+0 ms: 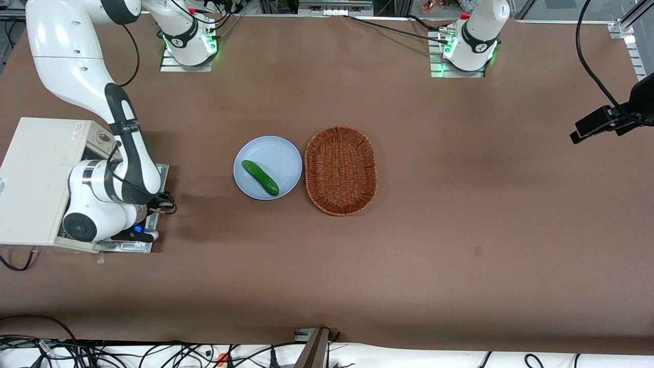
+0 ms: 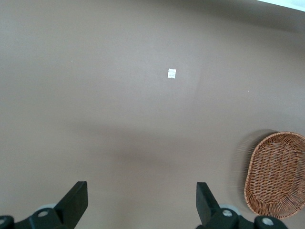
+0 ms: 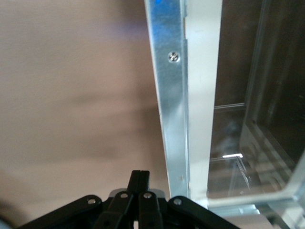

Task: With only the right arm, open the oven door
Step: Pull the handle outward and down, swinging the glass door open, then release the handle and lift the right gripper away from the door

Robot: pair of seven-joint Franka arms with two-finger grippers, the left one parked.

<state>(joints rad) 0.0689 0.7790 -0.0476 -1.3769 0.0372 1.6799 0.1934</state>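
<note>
One arm doing it all: the tool (image 3: 140,183) sits fingers pressed together, holding nothing, just beside the oven door (image 3: 172,109), whose metal edge runs lengthwise right alongside it. Door looks folded down flat from the oven (image 1: 36,174).

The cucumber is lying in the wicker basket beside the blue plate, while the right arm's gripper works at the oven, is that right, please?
Not quite: the front view shows the cucumber lying on the blue plate, and the wicker basket beside it holds nothing. The gripper is indeed at the oven.
</note>
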